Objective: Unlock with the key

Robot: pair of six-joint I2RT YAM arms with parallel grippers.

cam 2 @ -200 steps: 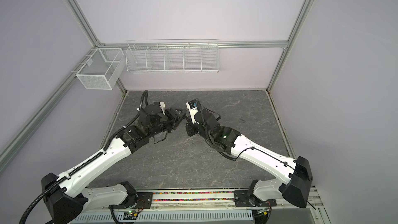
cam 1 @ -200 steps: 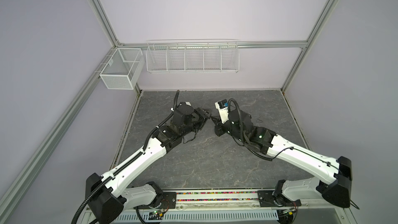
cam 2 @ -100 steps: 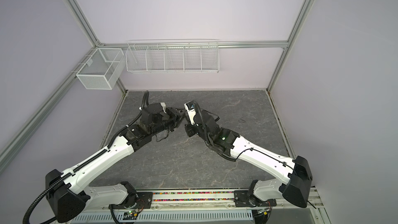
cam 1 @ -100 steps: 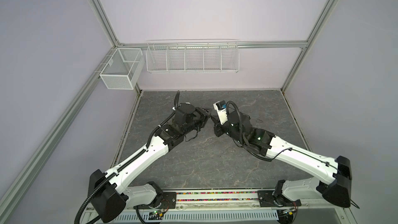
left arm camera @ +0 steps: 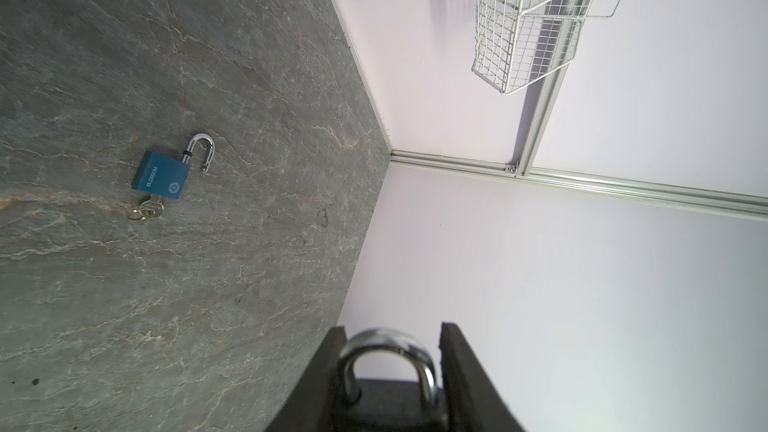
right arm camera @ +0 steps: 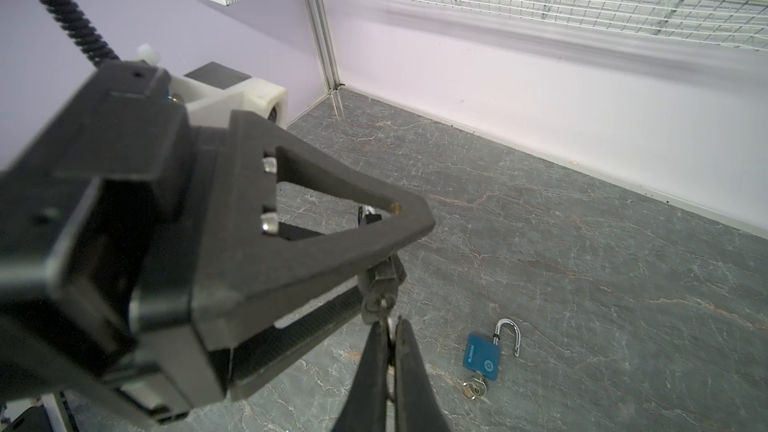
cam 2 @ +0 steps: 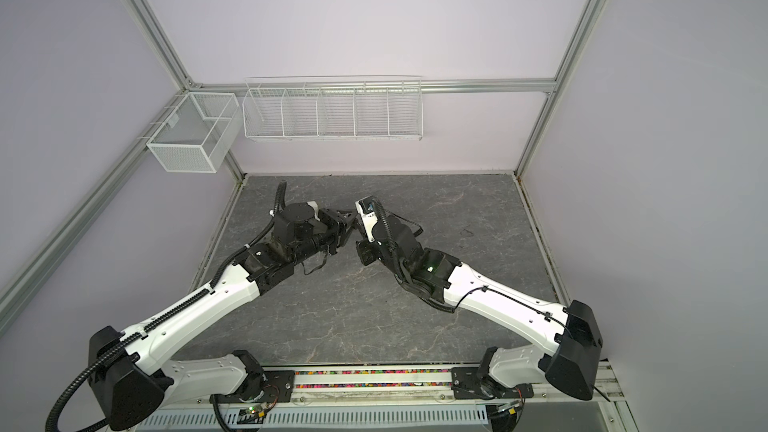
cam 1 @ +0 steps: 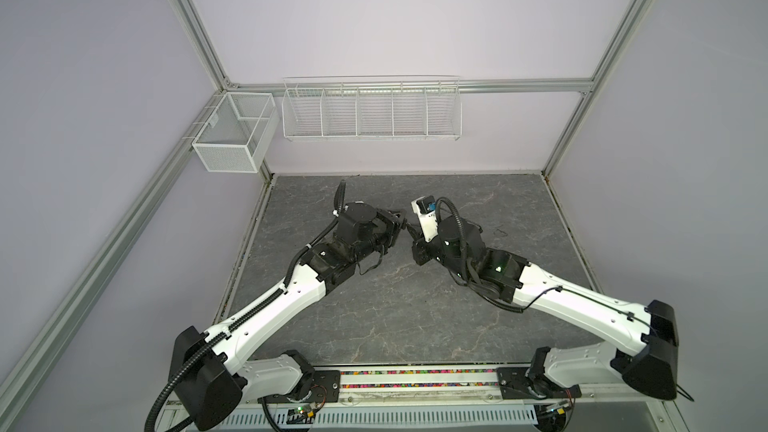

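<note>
My left gripper (left arm camera: 392,328) is shut on a black padlock (left arm camera: 386,401), held above the table. Its silver shackle (left arm camera: 388,338) stands up between the fingers, and both legs run into the body. In the right wrist view the key (right arm camera: 379,305) sticks out of the padlock's (right arm camera: 386,274) underside. My right gripper (right arm camera: 386,324) is shut on the key's head. In both top views the left gripper (cam 1: 401,220) (cam 2: 351,218) and the right gripper (cam 1: 415,234) (cam 2: 361,234) meet tip to tip at mid table. The padlock is hidden there.
A blue padlock (left arm camera: 162,178) (right arm camera: 482,357) lies flat on the grey stone table (cam 1: 374,317), its shackle swung open and its own key (left arm camera: 147,210) (right arm camera: 476,388) in it. A white wire rack (cam 1: 370,110) and a mesh basket (cam 1: 232,135) hang on the walls.
The left gripper's jaws have drawn in around the black padlock. Both wrists have shifted slightly, still tip to tip. The right gripper stays shut on the key.
</note>
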